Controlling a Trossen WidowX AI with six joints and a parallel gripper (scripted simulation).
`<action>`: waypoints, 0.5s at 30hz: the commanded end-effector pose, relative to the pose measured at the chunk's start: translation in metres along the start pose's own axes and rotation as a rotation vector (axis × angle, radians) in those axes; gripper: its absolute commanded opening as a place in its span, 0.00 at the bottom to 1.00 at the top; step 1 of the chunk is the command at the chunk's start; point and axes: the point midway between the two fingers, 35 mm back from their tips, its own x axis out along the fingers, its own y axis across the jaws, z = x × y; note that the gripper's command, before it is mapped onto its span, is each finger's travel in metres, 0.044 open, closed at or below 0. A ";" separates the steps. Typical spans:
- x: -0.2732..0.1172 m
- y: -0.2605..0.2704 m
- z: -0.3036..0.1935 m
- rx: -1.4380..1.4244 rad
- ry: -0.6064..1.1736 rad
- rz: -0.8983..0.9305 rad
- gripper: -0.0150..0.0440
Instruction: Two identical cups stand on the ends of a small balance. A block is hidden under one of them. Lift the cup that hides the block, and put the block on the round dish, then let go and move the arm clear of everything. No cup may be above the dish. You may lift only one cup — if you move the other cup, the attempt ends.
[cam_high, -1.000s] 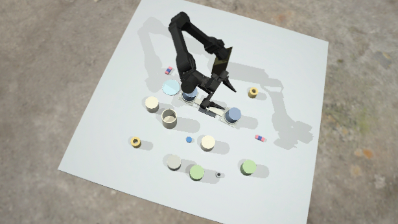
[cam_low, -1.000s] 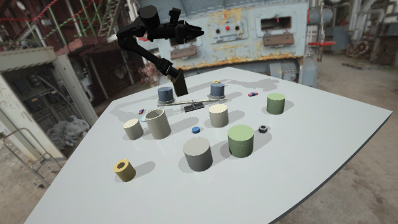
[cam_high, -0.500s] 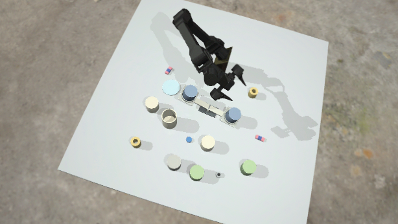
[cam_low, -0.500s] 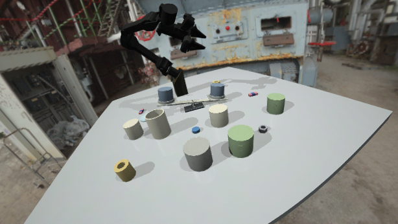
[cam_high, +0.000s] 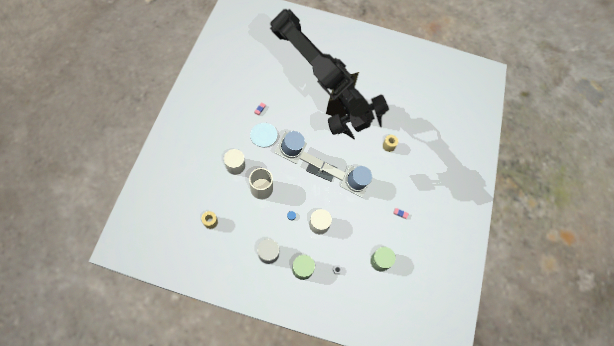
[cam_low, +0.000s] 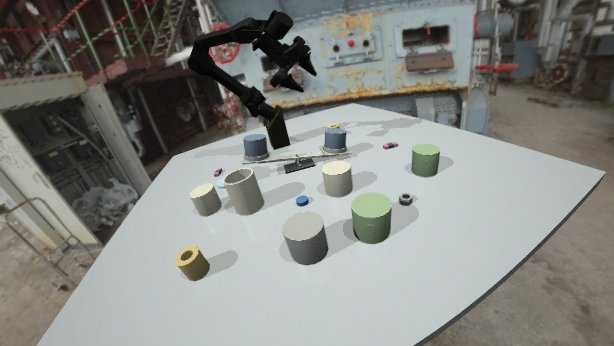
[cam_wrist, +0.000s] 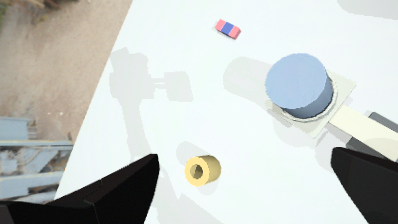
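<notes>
Two matching blue cups sit upside down on the balance (cam_high: 334, 171) (cam_low: 280, 158) (cam_wrist: 356, 125), one per end: one cup (cam_high: 293, 144) (cam_low: 255, 146) beside the flat, round, pale-blue dish (cam_high: 263, 135) (cam_low: 221, 183), the other cup (cam_high: 359, 178) (cam_low: 335, 139) (cam_wrist: 299, 84) at the balance's far end from it.

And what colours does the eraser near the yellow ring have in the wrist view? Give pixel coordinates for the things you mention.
Pink ends (cam_wrist: 220, 24) with a blue middle (cam_wrist: 228, 28); wrist view.
</notes>
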 end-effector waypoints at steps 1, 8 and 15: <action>0.001 -0.001 -0.015 0.052 0.017 -0.092 1.00; 0.001 -0.008 -0.042 0.148 0.004 -0.287 1.00; -0.005 -0.017 -0.062 0.226 -0.080 -0.473 1.00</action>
